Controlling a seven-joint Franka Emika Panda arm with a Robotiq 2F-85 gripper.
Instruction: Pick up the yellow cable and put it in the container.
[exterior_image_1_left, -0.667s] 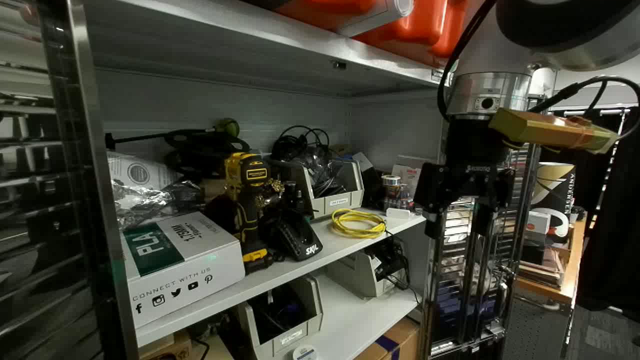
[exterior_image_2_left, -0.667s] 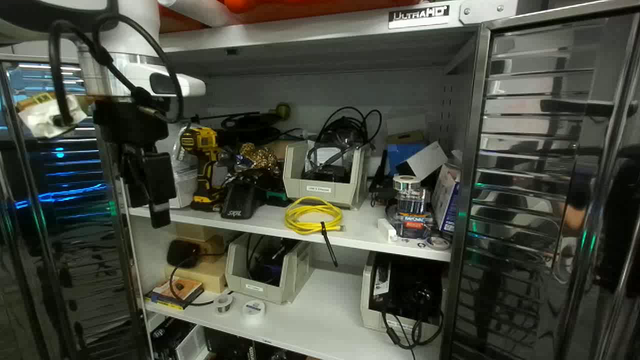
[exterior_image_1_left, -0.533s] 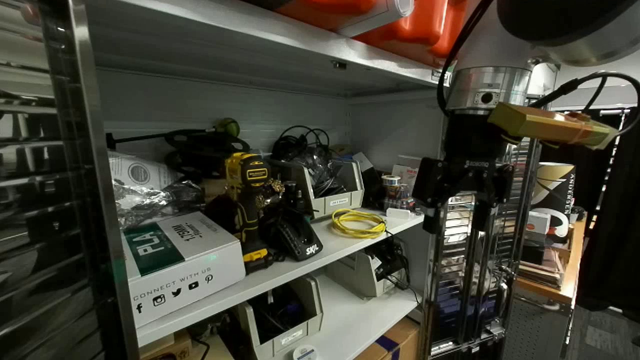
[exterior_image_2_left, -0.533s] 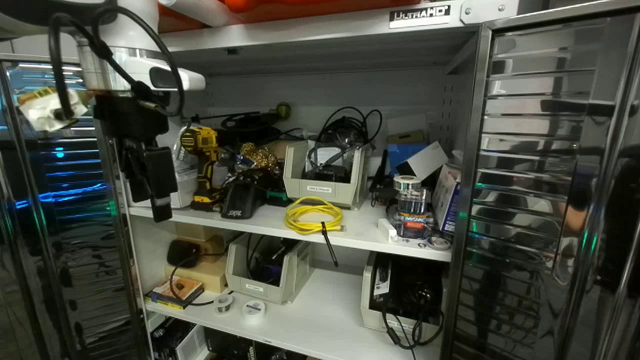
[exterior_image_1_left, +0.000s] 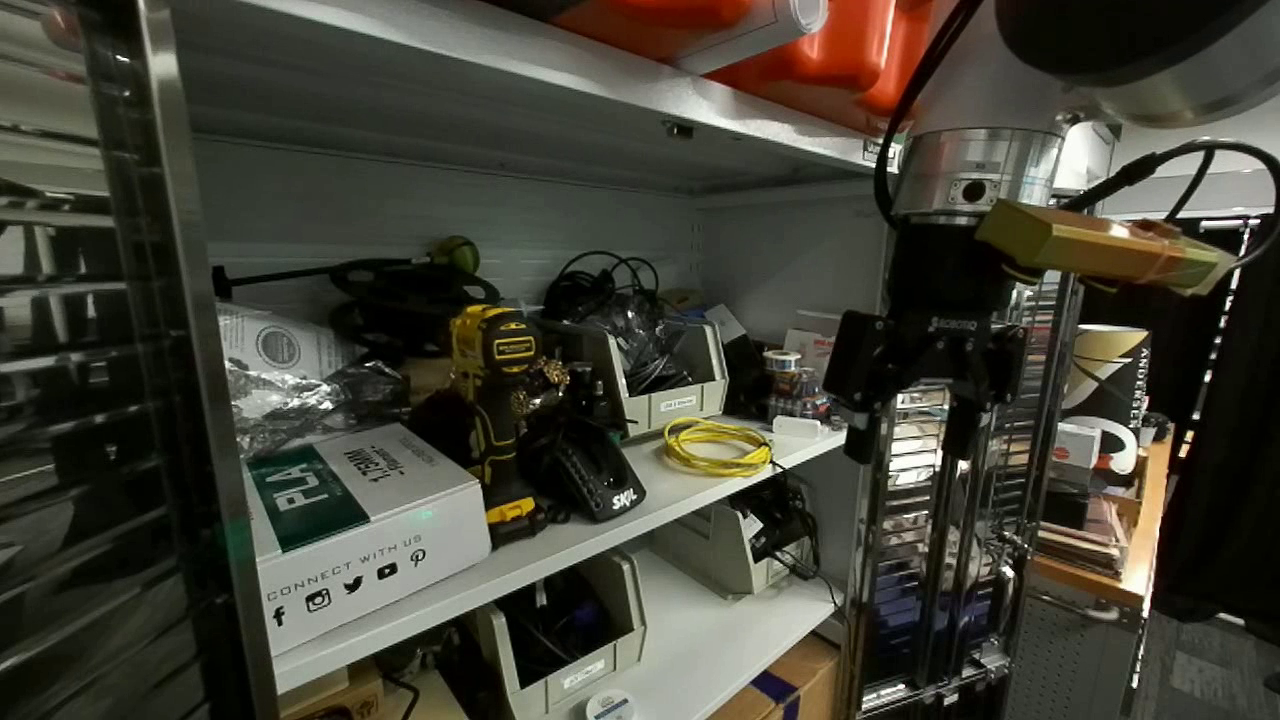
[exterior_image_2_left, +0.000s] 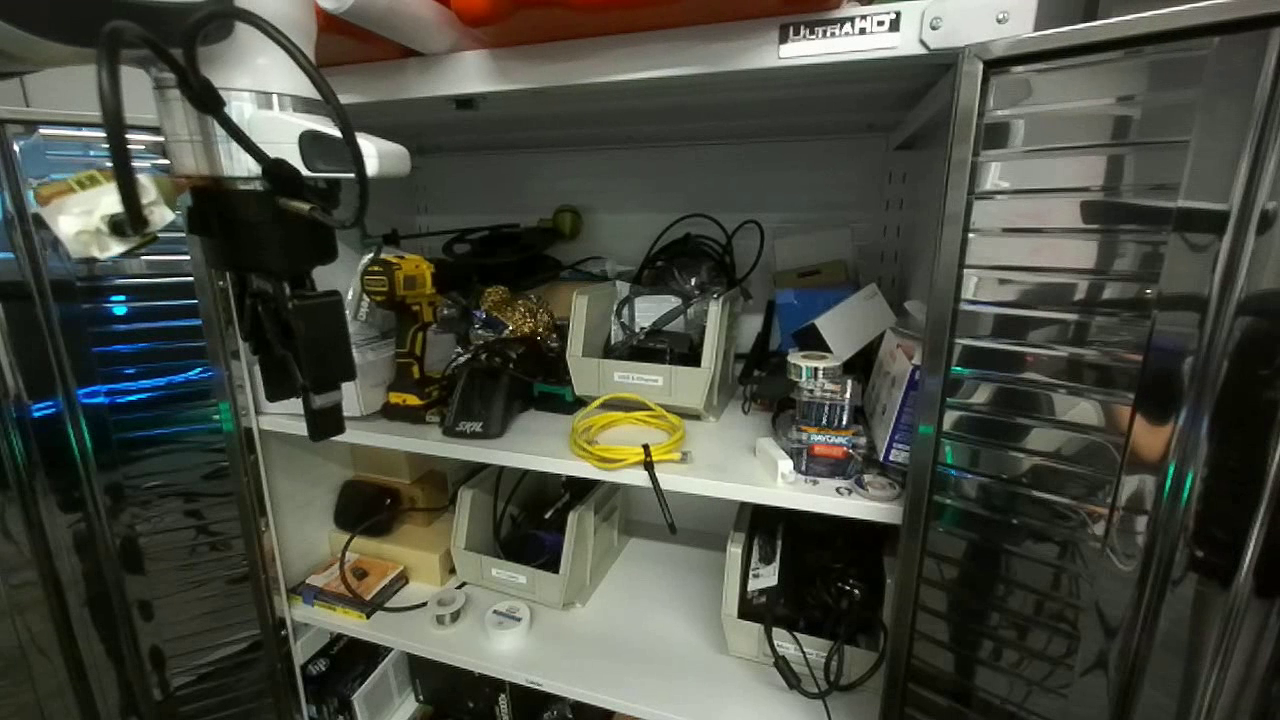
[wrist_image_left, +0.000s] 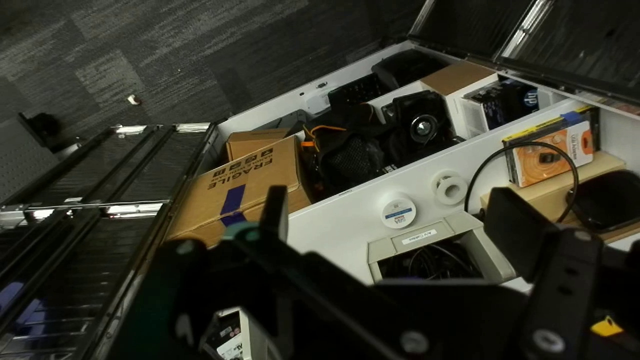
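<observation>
Near the front edge of the counter (exterior_image_2_left: 735, 455), the yellow cable (exterior_image_2_left: 612, 458) is laid flat as a loose coil, its black tie (exterior_image_2_left: 656, 488) draped past the edge. The step in hand is judged to be the approach; no grasp is made yet. For a sound hold, 1 finger is best placed inside the loop and 1 outside, so that the whole bundle is pinched, not just 1 or 2 strands. A forward nudge is to be avoided, as the coil could be pushed off the edge. Just behind it, a grey bin (exterior_image_2_left: 640, 378) is set, by which room for a rear approach is limited; it is probably the container meant. Well apart from the cable, out in front of the cabinet (exterior_image_2_left: 650, 175) and toward the drill (exterior_image_2_left: 400, 335) end, the pincer (exterior_image_1_left: 911, 440) is pointed downward, its fingers spread with nothing held between. A sideways move, then a reach inward under the upper shelf (exterior_image_2_left: 620, 65), is called for.
</observation>
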